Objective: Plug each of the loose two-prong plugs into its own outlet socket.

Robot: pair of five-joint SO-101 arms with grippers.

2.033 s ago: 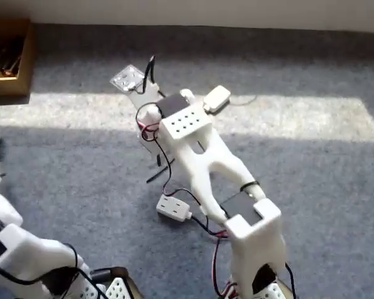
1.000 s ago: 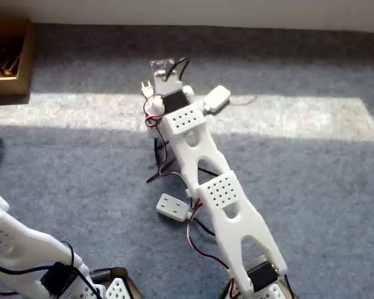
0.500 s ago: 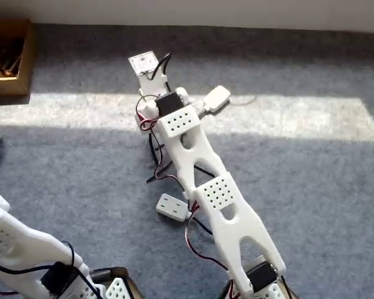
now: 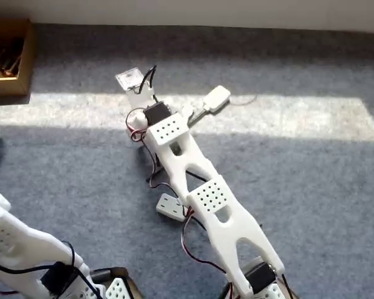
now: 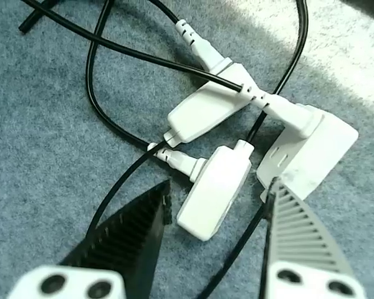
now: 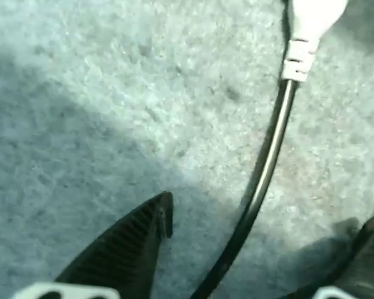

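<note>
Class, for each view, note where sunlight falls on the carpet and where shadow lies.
High view: a sunlit band crosses the carpet, with one white plug in it. Left wrist view: the plug cluster lies mostly in shade, sunlight beyond. Right wrist view: the black cable runs from lit carpet into shadow.

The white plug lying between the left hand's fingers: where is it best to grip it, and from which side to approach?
Probably grip the white plug across the middle of its body, on its two long sides, coming from above: it lies flat on the carpet, and the left hand is open above it. Avoid the cord end.
</note>
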